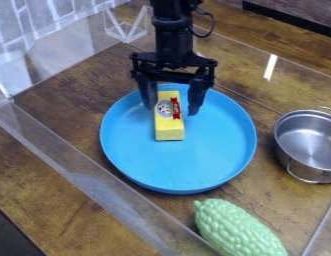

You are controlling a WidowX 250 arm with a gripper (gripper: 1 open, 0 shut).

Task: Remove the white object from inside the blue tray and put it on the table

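The white object [168, 116], a small yellow block with a white-and-red label on top, lies inside the blue tray [195, 165], toward its far left part. The tray rests on the dark wooden table [74, 95]. My gripper [173, 103] points straight down over the block's far end, open, with one black finger on each side of that end. Nothing is gripped. The fingertips hang low, near the tray floor.
A small steel pot [309, 145] stands on the table right of the tray. A bumpy green gourd [239, 229] lies at the front, just past the tray's near rim. Clear plastic walls run along the left and front edges.
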